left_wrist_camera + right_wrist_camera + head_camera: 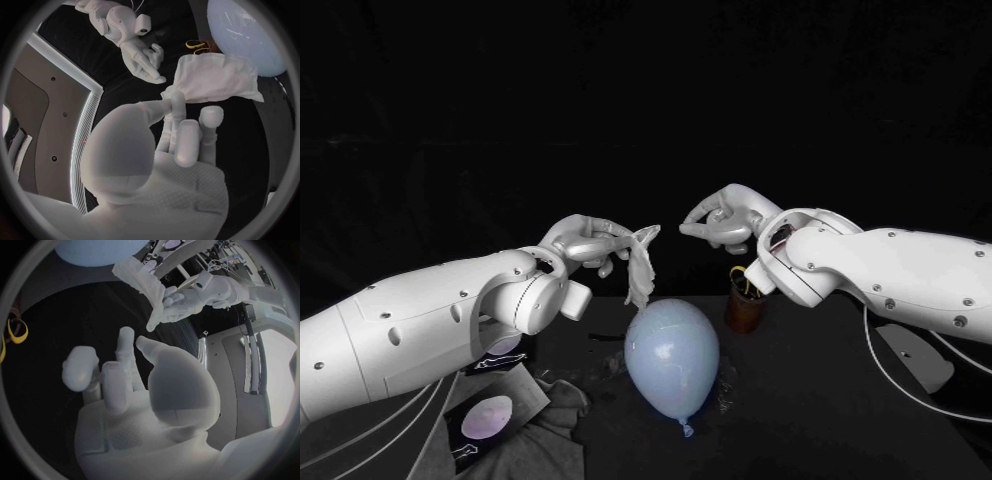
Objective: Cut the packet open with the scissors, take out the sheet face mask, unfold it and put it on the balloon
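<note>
Your left hand (593,240) holds the sheet face mask (643,262) up over the bench (805,430), pinched at its upper edge between the fingers (178,107). The mask hangs as a narrow, folded strip. Its lower end is close to the far end of the balloon (672,352), and you cannot tell from these views whether the two touch. The balloon lies on the bench between the arms, knot toward you.

Your right hand (718,222) is level with the left and near the mask but apart from it, with its fingers curled nearly shut and holding nothing.

The scissors (197,46) stand in a brown cup (744,305) just beside the balloon on your right. The packet (488,415) lies flat at the near left, beside a grey cloth (567,410). With the mask out of the packet, cutting and removal look finished, and unfolding is the step in hand.

Next, bring the right hand across and take a free edge of the strip, away from the left hand's pinch. Then draw the hands apart so the sheet opens. The layers will likely cling to one another, so pull slowly. Nothing braces the balloon, so it may roll when you lay the sheet on it.
</note>
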`<state>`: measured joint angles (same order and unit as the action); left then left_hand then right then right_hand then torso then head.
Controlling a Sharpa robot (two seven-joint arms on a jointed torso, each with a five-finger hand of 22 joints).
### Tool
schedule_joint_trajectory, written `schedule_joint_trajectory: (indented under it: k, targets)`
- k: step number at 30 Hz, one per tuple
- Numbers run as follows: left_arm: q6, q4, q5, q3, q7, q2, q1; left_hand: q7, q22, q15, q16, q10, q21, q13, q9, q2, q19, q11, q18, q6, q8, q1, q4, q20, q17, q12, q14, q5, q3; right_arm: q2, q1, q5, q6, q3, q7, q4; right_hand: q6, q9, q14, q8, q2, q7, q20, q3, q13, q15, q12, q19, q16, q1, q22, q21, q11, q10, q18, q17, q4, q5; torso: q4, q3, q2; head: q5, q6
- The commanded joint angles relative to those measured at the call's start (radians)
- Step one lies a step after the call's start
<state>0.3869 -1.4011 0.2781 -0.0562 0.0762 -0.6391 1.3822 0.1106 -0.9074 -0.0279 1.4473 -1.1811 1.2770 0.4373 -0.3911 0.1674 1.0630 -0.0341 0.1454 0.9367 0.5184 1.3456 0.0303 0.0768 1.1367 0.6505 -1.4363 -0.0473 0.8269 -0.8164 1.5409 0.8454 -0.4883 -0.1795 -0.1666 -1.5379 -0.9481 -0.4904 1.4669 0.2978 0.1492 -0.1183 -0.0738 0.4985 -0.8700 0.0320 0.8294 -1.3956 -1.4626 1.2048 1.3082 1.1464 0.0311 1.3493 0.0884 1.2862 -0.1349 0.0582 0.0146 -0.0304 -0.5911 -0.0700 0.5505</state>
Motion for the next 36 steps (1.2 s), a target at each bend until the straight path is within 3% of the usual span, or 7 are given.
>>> schedule_joint_trajectory:
  k: [1, 6, 10, 16, 21, 30, 36]
  targets:
    - [-0.008, -0.003, -0.034, 0.001, -0.005, 0.0, 0.002, 0.001, -0.003, -0.003, 0.003, 0.004, 0.006, 0.002, -0.097, 0.0, 0.004, 0.003, -0.004, 0.001, 0.007, -0.011, -0.001, -0.004, 0.003, 0.005, -0.005, -0.006, 0.005, -0.02, -0.014, -0.103, -0.056, 0.0, 0.003, -0.06, -0.018, 0.012, 0.091, 0.003, -0.01, 0.005, 0.001, -0.027, -0.437, -0.001, 0.489, -0.04, -0.084, 0.019, 0.163, 0.092, -0.001, 0.086, -0.021, 0.225, -0.031, 0.021, -0.0002, -0.0007, 0.0, 0.004, 0.0]
    - [-0.007, -0.003, -0.036, 0.001, -0.008, 0.0, 0.002, 0.001, -0.004, -0.003, 0.004, 0.003, 0.007, 0.002, -0.097, 0.0, 0.006, 0.004, -0.005, 0.002, 0.007, -0.013, -0.003, -0.004, 0.004, 0.006, -0.006, -0.006, 0.007, -0.035, -0.033, -0.159, -0.089, -0.001, 0.017, -0.136, -0.047, 0.006, 0.097, 0.025, -0.019, 0.02, 0.006, -0.034, -0.561, 0.01, 0.607, -0.055, -0.096, 0.045, 0.179, 0.129, -0.01, 0.138, -0.028, 0.252, -0.029, 0.036, 0.0009, 0.0, 0.0, 0.005, -0.001]
    - [-0.009, -0.002, -0.036, 0.001, -0.009, 0.002, 0.002, 0.0, -0.006, -0.003, 0.004, 0.003, 0.009, 0.002, -0.098, 0.001, 0.007, 0.004, -0.005, 0.002, 0.007, -0.014, -0.004, -0.004, 0.005, 0.006, -0.006, -0.007, 0.009, -0.023, -0.05, -0.205, -0.132, -0.002, 0.031, -0.154, -0.036, 0.009, 0.098, 0.02, -0.017, 0.017, 0.007, -0.038, -0.57, 0.01, 0.615, -0.055, -0.098, 0.047, 0.18, 0.129, -0.008, 0.141, -0.028, 0.257, -0.03, 0.036, 0.0002, -0.0019, 0.001, 0.004, 0.0]
    - [-0.012, -0.002, -0.037, 0.001, -0.011, 0.005, 0.001, 0.0, -0.006, -0.003, 0.004, 0.003, 0.009, 0.002, -0.098, 0.001, 0.007, 0.004, -0.005, 0.002, 0.007, -0.014, -0.004, -0.004, 0.005, 0.006, -0.006, -0.007, 0.009, 0.013, -0.074, -0.266, -0.202, -0.003, 0.072, -0.133, -0.029, 0.012, 0.101, 0.015, -0.019, 0.012, 0.005, -0.039, -0.609, 0.006, 0.652, -0.056, -0.104, 0.056, 0.182, 0.133, -0.004, 0.163, -0.029, 0.273, -0.026, 0.033, 0.0029, -0.0012, -0.001, 0.001, -0.004]
    - [-0.014, -0.004, -0.032, 0.001, -0.012, 0.006, 0.001, 0.0, -0.009, -0.003, 0.005, 0.003, 0.01, 0.002, -0.098, 0.001, 0.009, 0.004, -0.006, 0.002, 0.007, -0.016, -0.005, -0.004, 0.008, 0.006, -0.007, -0.007, 0.011, 0.038, -0.082, -0.289, -0.235, -0.003, 0.099, -0.115, -0.028, 0.014, 0.104, 0.014, -0.018, 0.011, 0.003, -0.044, -0.632, 0.004, 0.674, -0.059, -0.108, 0.058, 0.185, 0.142, -0.003, 0.176, -0.031, 0.285, -0.024, 0.031, 0.0005, -0.0019, -0.002, -0.004, 0.002]
    - [-0.017, -0.006, -0.016, 0.001, -0.014, 0.007, 0.001, 0.0, -0.01, -0.004, 0.006, 0.003, 0.011, 0.002, -0.099, 0.001, 0.01, 0.004, -0.006, 0.001, 0.007, -0.018, -0.006, -0.004, 0.01, 0.007, -0.008, -0.007, 0.012, 0.061, -0.087, -0.23, -0.257, -0.003, 0.127, -0.095, 0.016, 0.029, 0.102, -0.014, -0.003, -0.014, -0.009, -0.06, -0.613, -0.013, 0.653, -0.041, -0.106, 0.062, 0.176, 0.106, 0.019, 0.155, -0.024, 0.278, -0.014, 0.024, 0.0019, -0.0015, 0.0, -0.008, 0.007]
    - [-0.018, -0.01, 0.0, 0.001, -0.015, 0.006, 0.001, 0.0, -0.011, -0.004, 0.006, 0.004, 0.012, 0.002, -0.099, 0.001, 0.011, 0.004, -0.006, 0.001, 0.007, -0.018, -0.006, -0.004, 0.008, 0.007, -0.008, -0.007, 0.014, 0.074, -0.092, -0.191, -0.252, -0.003, 0.144, -0.085, 0.017, 0.031, 0.102, -0.015, 0.003, -0.017, -0.013, -0.066, -0.613, -0.017, 0.652, -0.038, -0.106, 0.059, 0.175, 0.102, 0.023, 0.153, -0.023, 0.277, -0.014, 0.021, 0.0011, -0.0014, 0.0, -0.007, 0.007]
